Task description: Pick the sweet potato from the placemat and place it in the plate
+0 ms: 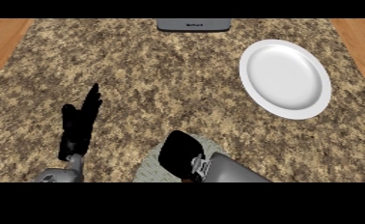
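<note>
The right hand [182, 153] is held over the placemat [146, 170] at the lower edge; whether anything is grasped cannot be told. The potato is hidden from view. The plate [285, 79] lies well apart, upper right. The left hand [80, 121] is rested open at the left.

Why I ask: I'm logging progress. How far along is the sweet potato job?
Nothing looks done: the round white plate holds nothing. In hand: the right hand is down over the pale grey placemat; the sweet potato is hidden. Left: lift, carry to the plate, release. The left hand rests open at left.
</note>
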Controlling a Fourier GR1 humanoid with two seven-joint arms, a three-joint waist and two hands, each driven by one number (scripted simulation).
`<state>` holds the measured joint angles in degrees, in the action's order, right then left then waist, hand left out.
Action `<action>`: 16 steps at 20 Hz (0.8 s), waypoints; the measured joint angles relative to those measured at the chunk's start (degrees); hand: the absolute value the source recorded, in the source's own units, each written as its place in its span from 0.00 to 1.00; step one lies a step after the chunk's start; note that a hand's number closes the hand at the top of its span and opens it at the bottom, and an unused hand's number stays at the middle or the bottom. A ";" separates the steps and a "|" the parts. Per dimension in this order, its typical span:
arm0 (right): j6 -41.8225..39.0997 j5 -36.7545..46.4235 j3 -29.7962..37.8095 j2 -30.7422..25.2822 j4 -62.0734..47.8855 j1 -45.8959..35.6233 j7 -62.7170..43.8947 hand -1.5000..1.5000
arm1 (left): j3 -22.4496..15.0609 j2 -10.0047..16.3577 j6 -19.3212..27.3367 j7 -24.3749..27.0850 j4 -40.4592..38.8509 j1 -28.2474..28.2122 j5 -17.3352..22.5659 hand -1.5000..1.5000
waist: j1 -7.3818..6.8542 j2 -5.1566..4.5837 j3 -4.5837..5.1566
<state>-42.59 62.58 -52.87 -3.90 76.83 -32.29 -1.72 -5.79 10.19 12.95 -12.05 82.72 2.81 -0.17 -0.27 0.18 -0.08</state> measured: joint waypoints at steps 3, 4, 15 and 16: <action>2.68 2.69 0.20 0.29 0.35 0.82 1.04 1.00 | 1.00 0.25 -0.92 0.13 -0.16 -0.03 0.21 0.50 | 0.02 -0.07 0.01; 4.11 3.41 0.78 0.61 -0.02 0.40 1.12 1.00 | 0.81 0.22 -0.94 -0.44 0.83 -0.46 0.12 0.50 | -0.05 -0.09 0.02; 25.69 -3.35 25.07 -4.43 7.58 7.69 0.75 1.00 | 1.65 0.23 -0.35 -0.20 2.11 -2.28 -0.06 0.50 | 1.78 -0.14 -0.10; 26.85 -4.86 27.45 -5.37 8.84 8.61 1.73 1.00 | 1.46 -0.03 -0.16 -0.48 2.18 -2.12 -0.21 0.50 | 1.80 -0.12 -0.08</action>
<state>-15.74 57.72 -25.43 -9.27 85.67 -23.68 0.01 -4.33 10.16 12.79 -12.54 84.90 0.68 -0.38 1.53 0.06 -0.16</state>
